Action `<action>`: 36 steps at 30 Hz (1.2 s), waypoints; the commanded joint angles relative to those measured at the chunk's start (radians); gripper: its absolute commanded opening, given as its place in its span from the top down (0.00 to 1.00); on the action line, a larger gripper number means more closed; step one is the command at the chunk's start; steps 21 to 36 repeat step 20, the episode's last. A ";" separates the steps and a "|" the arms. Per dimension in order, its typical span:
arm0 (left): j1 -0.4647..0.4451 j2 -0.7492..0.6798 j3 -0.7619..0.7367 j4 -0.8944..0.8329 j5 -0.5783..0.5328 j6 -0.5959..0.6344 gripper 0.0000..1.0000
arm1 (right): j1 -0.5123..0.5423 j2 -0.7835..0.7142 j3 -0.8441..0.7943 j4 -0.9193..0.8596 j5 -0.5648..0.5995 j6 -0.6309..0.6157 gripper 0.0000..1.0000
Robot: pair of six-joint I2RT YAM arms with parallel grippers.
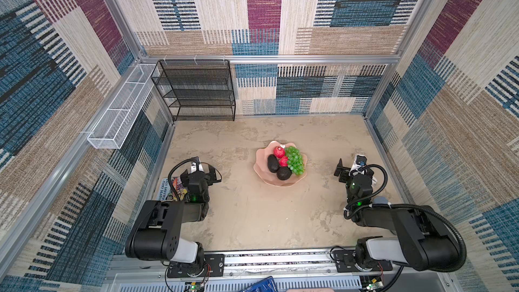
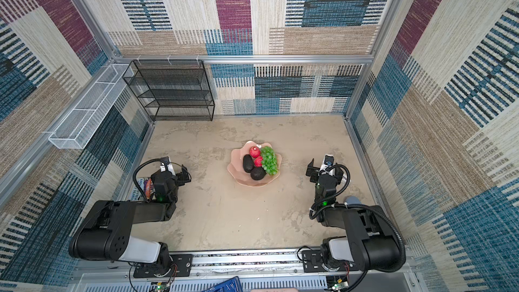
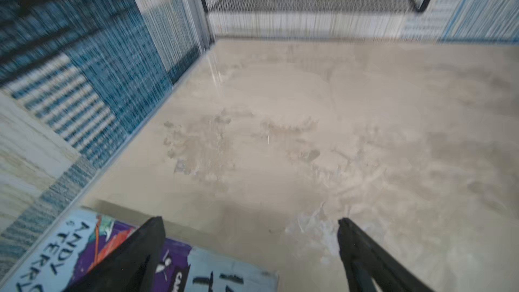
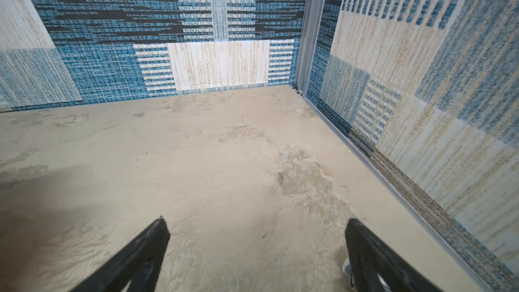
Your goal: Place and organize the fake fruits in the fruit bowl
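The pale pink scalloped fruit bowl (image 1: 260, 164) (image 2: 236, 164) stands mid-table in both top views. In it lie two dark avocados (image 1: 272, 163) (image 1: 283, 173), two red apples (image 1: 279, 152) (image 1: 283, 160) and a bunch of green grapes (image 1: 295, 161) (image 2: 270, 160). My left gripper (image 1: 203, 168) (image 3: 250, 220) hangs open well left of the bowl, nothing between its fingers. Well to the bowl's right, my right gripper (image 1: 351, 165) (image 4: 255, 221) is also open and empty. Neither wrist view shows the bowl or fruit.
A colourful book (image 1: 175, 189) (image 3: 84, 248) lies by the left wall under the left arm. A black mesh shelf (image 1: 196, 91) stands at the back left, with a white wire basket (image 1: 118, 119) on the left wall. A small grey object (image 1: 380, 200) sits beside the right arm.
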 commanded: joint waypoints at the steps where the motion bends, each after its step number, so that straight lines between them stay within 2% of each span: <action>1: 0.004 0.080 0.072 0.085 0.071 0.052 0.01 | -0.021 0.079 -0.011 0.255 -0.154 -0.038 0.00; 2: 0.021 0.044 0.107 -0.060 0.101 0.019 0.01 | -0.024 0.145 -0.026 0.344 -0.186 -0.051 0.00; 3: 0.040 0.026 0.120 -0.120 0.112 -0.011 0.01 | -0.026 0.191 -0.025 0.387 -0.188 -0.052 0.00; 4: 0.051 0.053 0.109 -0.047 0.109 -0.010 0.01 | -0.027 0.201 -0.009 0.372 -0.190 -0.052 0.00; 5: 0.053 0.060 0.095 0.001 0.110 -0.004 0.01 | -0.035 0.167 0.003 0.285 -0.209 -0.039 0.00; 7: 0.052 0.035 0.117 -0.096 0.116 -0.016 0.01 | -0.040 0.189 -0.009 0.349 -0.217 -0.048 0.00; 9: 0.053 0.057 0.099 -0.015 0.115 -0.004 0.01 | -0.040 0.172 0.006 0.294 -0.214 -0.038 0.00; 15: 0.053 0.055 0.116 -0.059 0.122 -0.008 0.01 | -0.041 0.178 0.012 0.290 -0.207 -0.035 0.00; 36: 0.053 0.051 0.096 -0.021 0.119 -0.006 0.01 | -0.043 0.175 0.018 0.274 -0.207 -0.030 0.00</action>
